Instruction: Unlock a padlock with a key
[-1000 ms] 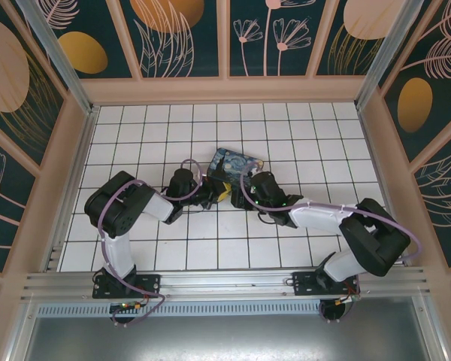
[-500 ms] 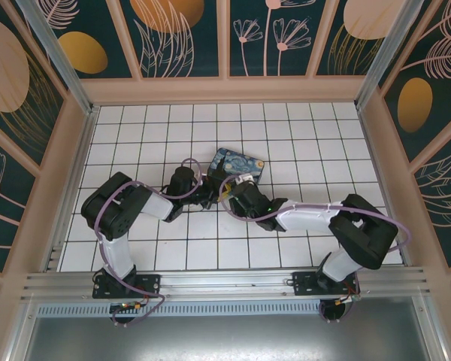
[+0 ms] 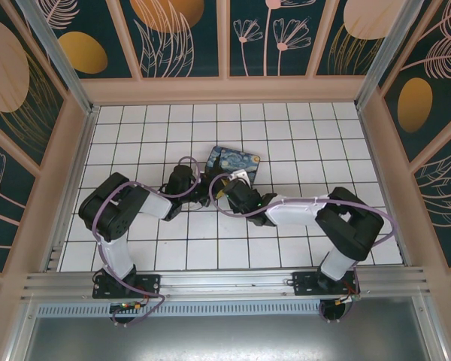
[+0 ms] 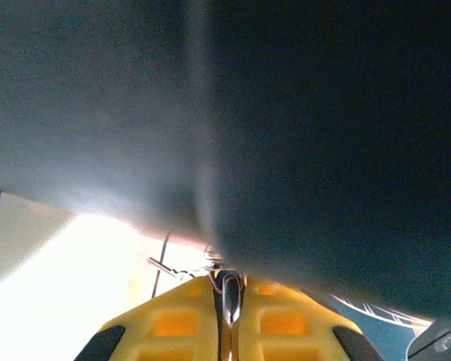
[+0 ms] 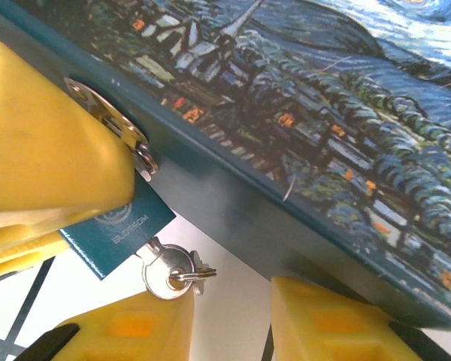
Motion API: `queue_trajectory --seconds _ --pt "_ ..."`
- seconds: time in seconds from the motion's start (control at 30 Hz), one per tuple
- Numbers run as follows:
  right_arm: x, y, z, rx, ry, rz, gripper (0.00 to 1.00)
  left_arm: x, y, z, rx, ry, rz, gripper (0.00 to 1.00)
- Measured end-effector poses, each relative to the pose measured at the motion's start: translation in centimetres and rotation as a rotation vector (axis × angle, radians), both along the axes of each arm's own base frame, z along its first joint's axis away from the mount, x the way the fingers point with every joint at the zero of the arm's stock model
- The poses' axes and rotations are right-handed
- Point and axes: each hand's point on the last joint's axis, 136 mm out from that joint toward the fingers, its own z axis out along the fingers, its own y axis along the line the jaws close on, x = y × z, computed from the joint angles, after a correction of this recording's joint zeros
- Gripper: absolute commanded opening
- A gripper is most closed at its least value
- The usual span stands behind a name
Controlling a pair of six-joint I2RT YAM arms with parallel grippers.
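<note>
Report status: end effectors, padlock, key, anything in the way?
Left end effector shut on padlock. Right end effector open, just below key. Key at padlock's lower edge. Box tight behind padlock.

on the floor [image 3: 301,143] the box [image 3: 234,162] lies at centre. the left gripper [image 3: 210,195] comes in from its 8 o'clock and the right gripper [image 3: 226,183] from its 5 o'clock, both at the box's near edge. there the padlock [image 5: 116,229] sits under the hasp [image 5: 109,120], between the left fingers [image 5: 37,150], with the key [image 5: 165,274] at its 4 o'clock.
</note>
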Motion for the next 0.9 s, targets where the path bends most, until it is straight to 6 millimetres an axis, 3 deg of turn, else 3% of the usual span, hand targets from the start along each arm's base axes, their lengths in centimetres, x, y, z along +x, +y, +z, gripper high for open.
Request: queue_trajectory --seconds 0.13,0.43,0.57,0.77,0.9 --pt "0.2 0.2 0.0 -0.013 0.001 0.004 0.26 0.1 0.1 0.0 0.003 -0.006 0.006 0.0" --pt "0.7 1.5 0.3 0.025 0.025 0.017 0.0 0.6 0.4 0.5 -0.001 -0.021 0.025 0.0" --pt "1.2 1.6 0.4 0.156 0.092 0.016 0.0 0.9 0.6 0.6 0.0 -0.028 0.039 0.0" --pt "1.3 0.1 1.8 0.443 0.17 0.006 0.0 0.7 0.1 1.5 -0.03 -0.057 0.013 0.0" --pt "1.1 -0.1 2.2 0.528 0.193 0.005 0.0 0.4 0.0 1.4 -0.031 -0.053 0.003 0.0"
